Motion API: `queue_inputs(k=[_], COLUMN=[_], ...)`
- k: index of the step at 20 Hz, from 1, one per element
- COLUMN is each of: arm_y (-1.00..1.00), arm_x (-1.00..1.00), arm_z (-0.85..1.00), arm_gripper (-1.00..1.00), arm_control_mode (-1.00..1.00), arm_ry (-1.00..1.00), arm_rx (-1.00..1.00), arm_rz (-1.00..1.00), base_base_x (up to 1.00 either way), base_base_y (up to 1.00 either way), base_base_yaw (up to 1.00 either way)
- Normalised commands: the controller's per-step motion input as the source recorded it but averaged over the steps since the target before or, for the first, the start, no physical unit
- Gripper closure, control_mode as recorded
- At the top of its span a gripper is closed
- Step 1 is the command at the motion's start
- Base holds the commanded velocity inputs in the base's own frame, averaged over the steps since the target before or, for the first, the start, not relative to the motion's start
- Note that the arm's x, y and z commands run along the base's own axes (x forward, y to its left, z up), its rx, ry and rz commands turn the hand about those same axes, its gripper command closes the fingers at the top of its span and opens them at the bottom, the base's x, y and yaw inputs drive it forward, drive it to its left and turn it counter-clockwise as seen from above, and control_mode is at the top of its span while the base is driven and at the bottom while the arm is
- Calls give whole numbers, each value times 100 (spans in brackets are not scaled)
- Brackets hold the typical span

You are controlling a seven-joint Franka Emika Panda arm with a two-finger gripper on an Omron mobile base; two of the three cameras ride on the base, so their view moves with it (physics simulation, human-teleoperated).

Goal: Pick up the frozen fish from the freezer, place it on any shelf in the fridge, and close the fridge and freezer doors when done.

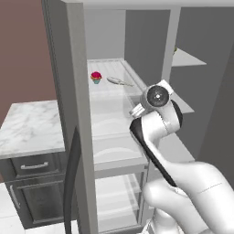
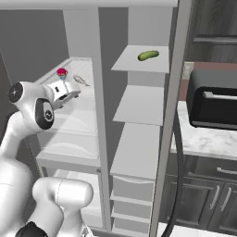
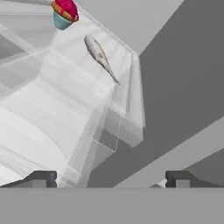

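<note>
So the frozen fish (image 3: 99, 55) is lying flat on a clear glass shelf (image 1: 109, 98) in the fridge, just beside the cupcake (image 1: 96, 77), looks like it's been dropped off; gripper (image 3: 111, 178) sits clear with jaws spread wide, holding nothing, both doors open

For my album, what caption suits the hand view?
Open jaws face the fish lying beside a cupcake on a glass shelf.
</note>
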Motion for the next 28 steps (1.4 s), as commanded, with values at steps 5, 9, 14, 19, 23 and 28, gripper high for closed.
queue_inputs(k=[5, 9, 14, 19, 23, 28], arm_y=[-45, -26, 0, 0, -4, 0], arm_x=[-85, -50, -2, 0, -10, 0], arm_z=[-7, -34, -31, -18, 0, 0], arm_gripper=[-100, -100, -100, -100, -100, -100], arm_control_mode=[-100, -100, -100, -100, 100, 100], arm_ry=[1, 6, 10, 4, 0, 0], arm_rx=[33, 19, 1, 2, 2, 0], arm_rz=[-17, -2, 0, 0, 0, 0], base_base_x=[0, 0, 0, 0, -66, -81], base_base_y=[0, 0, 0, 0, -16, -8], base_base_yaw=[0, 0, 0, 0, 0, 0])
